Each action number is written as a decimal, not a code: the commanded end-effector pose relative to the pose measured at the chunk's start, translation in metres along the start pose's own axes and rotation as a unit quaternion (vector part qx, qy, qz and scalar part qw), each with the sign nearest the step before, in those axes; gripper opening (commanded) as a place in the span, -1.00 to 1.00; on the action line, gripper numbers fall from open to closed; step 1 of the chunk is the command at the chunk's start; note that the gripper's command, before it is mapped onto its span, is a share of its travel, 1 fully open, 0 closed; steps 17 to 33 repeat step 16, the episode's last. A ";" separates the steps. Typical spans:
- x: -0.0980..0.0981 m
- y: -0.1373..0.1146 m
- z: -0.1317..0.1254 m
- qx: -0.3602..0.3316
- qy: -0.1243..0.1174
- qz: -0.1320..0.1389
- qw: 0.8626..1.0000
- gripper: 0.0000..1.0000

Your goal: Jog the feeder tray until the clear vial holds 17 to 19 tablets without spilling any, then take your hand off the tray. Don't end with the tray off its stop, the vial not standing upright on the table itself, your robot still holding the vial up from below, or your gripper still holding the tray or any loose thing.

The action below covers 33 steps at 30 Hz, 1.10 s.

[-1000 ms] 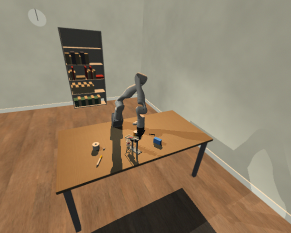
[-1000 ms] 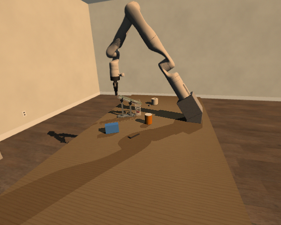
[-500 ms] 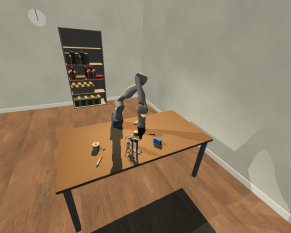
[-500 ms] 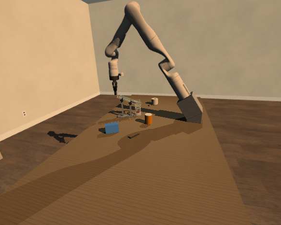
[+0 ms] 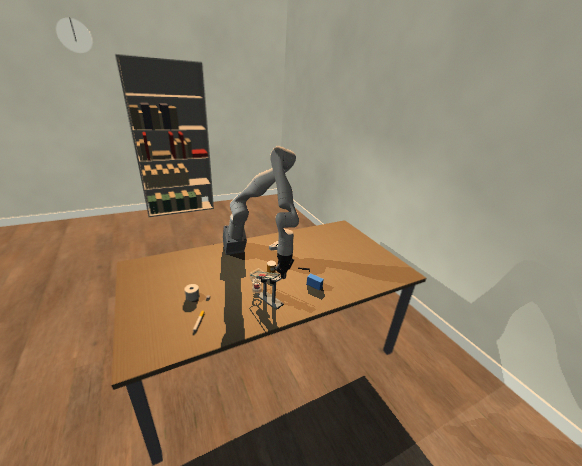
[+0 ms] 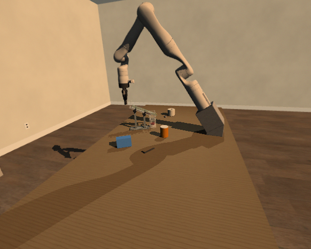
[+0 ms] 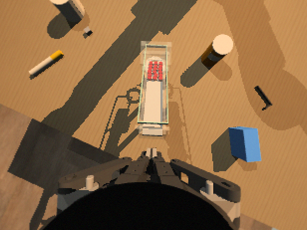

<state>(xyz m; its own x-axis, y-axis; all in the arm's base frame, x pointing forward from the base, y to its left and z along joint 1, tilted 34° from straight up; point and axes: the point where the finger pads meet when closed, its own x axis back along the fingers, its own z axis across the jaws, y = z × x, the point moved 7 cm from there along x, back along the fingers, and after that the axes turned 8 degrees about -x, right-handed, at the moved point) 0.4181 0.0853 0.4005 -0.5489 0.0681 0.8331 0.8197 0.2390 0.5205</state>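
Exterior view: arm [image 6: 161, 34] sharply bent, empty closed claw [image 6: 125, 102] vertical just above feeder tray [image 6: 142, 109].

End effector [image 7: 153, 154] closed, empty, downward.

Place: home study or office | Evidence: bookshelf [image 5: 122, 105] with books, wall clock [image 5: 74, 35], wooden table [image 5: 331, 240], floor rug [image 5: 321, 425]

Red tablets [image 7: 154, 70] in clear tray [image 7: 144, 94]; blue box [image 7: 245, 143]; orange container [image 6: 164, 132], white cap; brown wood-grain bench [image 5: 146, 320].
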 end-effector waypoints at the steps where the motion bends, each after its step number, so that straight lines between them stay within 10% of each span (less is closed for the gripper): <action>1: 0.000 0.000 0.000 0.000 0.000 0.000 1.000 -1.00; 33: 0.011 0.000 0.000 0.000 0.000 0.000 1.000 -1.00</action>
